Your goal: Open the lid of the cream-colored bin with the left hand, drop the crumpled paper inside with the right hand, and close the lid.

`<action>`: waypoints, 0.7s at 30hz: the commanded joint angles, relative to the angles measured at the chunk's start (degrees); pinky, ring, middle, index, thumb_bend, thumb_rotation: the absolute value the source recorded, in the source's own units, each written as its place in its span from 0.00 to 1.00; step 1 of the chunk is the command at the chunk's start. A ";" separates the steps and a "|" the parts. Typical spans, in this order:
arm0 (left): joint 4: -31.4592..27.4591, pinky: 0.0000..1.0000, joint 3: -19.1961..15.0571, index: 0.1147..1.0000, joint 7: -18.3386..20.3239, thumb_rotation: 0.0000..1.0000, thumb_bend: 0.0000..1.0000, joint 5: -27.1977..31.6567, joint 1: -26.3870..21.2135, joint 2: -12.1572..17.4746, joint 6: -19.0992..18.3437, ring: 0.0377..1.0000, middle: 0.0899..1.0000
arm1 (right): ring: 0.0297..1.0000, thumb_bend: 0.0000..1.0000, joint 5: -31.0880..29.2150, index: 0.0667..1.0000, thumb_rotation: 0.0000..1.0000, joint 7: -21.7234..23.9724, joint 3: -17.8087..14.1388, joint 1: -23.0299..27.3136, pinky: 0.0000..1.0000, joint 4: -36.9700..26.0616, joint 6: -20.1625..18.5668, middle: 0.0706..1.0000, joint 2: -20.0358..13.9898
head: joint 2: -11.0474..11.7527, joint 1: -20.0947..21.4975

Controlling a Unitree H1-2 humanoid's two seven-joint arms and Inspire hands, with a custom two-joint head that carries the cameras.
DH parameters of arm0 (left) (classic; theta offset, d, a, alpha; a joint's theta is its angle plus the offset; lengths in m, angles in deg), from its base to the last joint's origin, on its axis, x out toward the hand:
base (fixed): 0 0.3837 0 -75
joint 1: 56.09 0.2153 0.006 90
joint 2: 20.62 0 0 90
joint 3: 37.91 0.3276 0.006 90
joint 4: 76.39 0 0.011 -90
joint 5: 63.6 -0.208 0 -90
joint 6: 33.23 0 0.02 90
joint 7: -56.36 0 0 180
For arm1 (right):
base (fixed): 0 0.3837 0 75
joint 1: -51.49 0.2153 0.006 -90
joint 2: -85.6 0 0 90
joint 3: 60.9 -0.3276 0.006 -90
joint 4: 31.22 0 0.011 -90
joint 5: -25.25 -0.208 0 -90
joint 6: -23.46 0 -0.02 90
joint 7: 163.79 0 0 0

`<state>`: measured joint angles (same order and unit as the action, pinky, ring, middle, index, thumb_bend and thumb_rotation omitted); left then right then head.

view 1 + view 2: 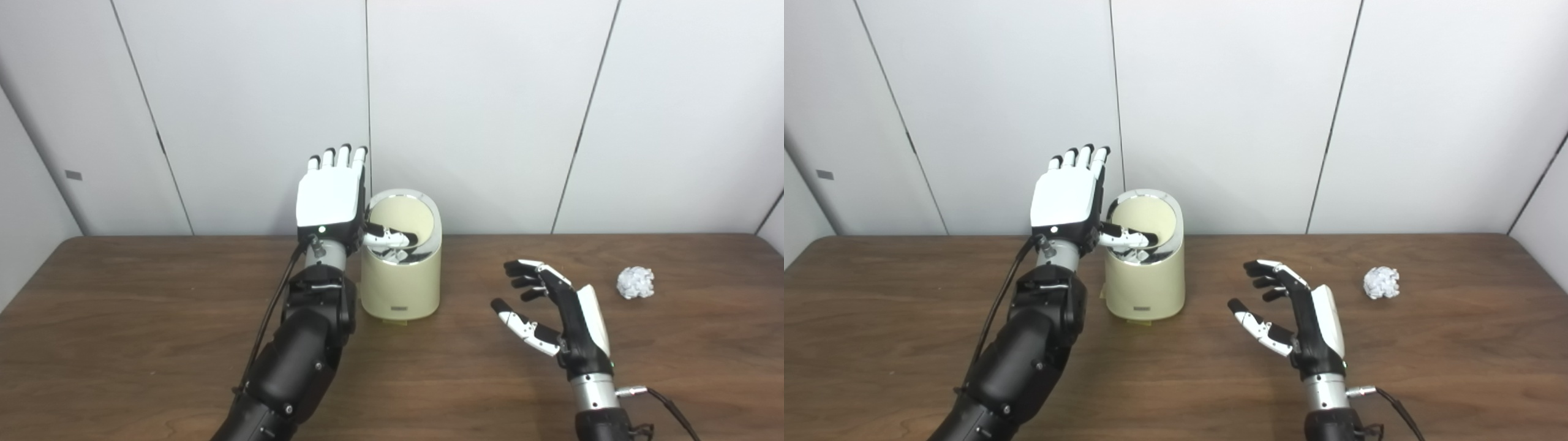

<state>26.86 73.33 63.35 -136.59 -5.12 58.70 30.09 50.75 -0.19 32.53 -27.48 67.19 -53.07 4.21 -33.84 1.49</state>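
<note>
At frame centre, the left robot hand [331,196] stands upright, fingers spread, thumb over the cream bin [401,275]. Lower right, the right robot hand [560,315] hovers open, empty, left of the crumpled paper [635,282].

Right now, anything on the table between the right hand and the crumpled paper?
Nothing. Both eye views show only bare tabletop between the right hand and the crumpled paper. The hand is open, empty and apart from the paper.

Cream bin [401,288]; white paper [635,282]; brown table [153,318].
</note>
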 commanded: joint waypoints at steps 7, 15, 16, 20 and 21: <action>-1.09 1.00 -3.42 1.00 2.63 0.97 0.87 0.19 0.29 -1.47 -0.19 1.00 1.00 | 0.63 0.30 0.43 0.65 0.36 -0.63 0.08 -1.99 0.53 0.45 1.06 0.66 -0.01 | 0.08 -0.02; -4.18 1.00 -7.13 0.94 1.57 1.00 1.00 7.72 -0.44 -2.80 -0.18 1.00 1.00 | 0.63 0.30 0.72 0.65 0.33 -0.49 0.20 -1.90 0.54 0.63 0.43 0.66 0.11 | 0.47 -0.08; -4.60 1.00 -8.77 0.95 2.58 1.00 0.99 8.67 -0.44 -3.81 -0.21 1.00 1.00 | 0.63 0.30 0.77 0.65 0.33 -0.57 0.22 -1.84 0.54 0.79 0.43 0.66 0.18 | 0.62 0.00; -5.90 1.00 -13.49 0.95 4.12 1.00 0.96 13.08 -0.14 -6.47 -0.23 1.00 1.00 | 0.62 0.30 0.92 0.65 0.33 -0.66 0.37 -1.66 0.53 1.35 0.55 0.66 0.27 | 0.87 0.15; -6.29 1.00 -14.25 0.95 4.11 1.00 0.94 14.46 0.02 -6.79 -0.22 1.00 1.00 | 0.63 0.30 1.02 0.65 0.34 -0.68 0.41 -1.65 0.53 1.42 0.42 0.66 0.29 | 0.93 0.12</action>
<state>23.00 59.76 67.96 -123.69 -2.73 52.31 30.08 51.02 -0.09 32.75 -27.38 67.08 -53.20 4.35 -32.96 1.58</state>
